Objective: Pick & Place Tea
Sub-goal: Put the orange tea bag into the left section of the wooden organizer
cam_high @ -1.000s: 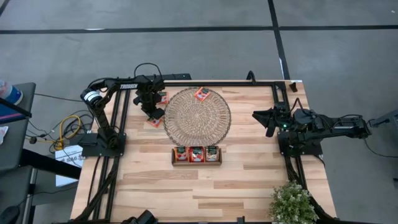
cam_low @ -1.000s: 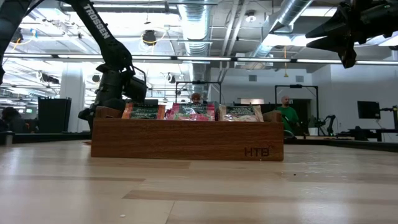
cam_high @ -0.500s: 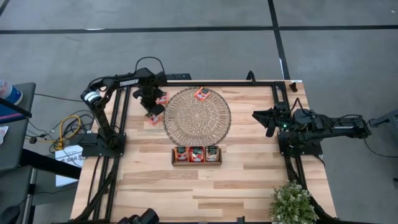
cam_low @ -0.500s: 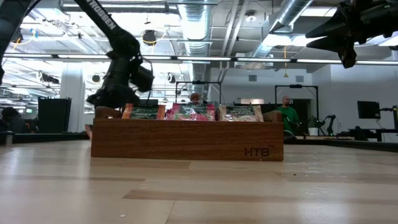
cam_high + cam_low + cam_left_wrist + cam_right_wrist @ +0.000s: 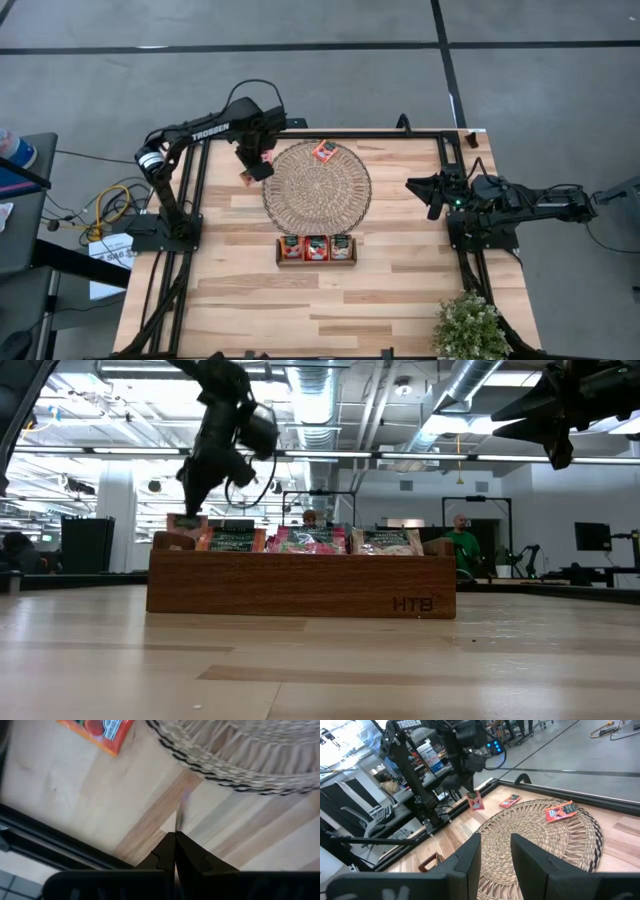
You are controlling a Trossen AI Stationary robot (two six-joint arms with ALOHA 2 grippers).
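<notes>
A red-orange tea sachet (image 5: 475,801) hangs above the table just left of the round woven mat (image 5: 317,186), with my left gripper (image 5: 175,834) shut on it. A second sachet (image 5: 265,157) lies flat on the table near the far left. A third (image 5: 324,151) lies on the mat's far part. The wooden tray (image 5: 316,248) in front of the mat holds three sachets upright in its compartments. My right gripper (image 5: 495,854) waits at the table's right side, level and open, with nothing between its fingers. My left gripper pinches the sachet's upper edge (image 5: 179,823) between its two fingers, which come from above and point down. The sachet hangs upright below the fingers, clear of the table. It shows edge-on as a thin line in the left wrist view.
A small potted plant (image 5: 470,325) stands at the near right corner. Black frame rails (image 5: 195,190) run along the table's left, right and far edges. Bare wood lies in front of the tray. People stand in the room beyond (image 5: 462,545).
My left gripper has risen, staying shut, and gone a little toward the table's far edge along the mat's left rim. The sachet it holds, low by the table a second ago, now hangs clear above it.
</notes>
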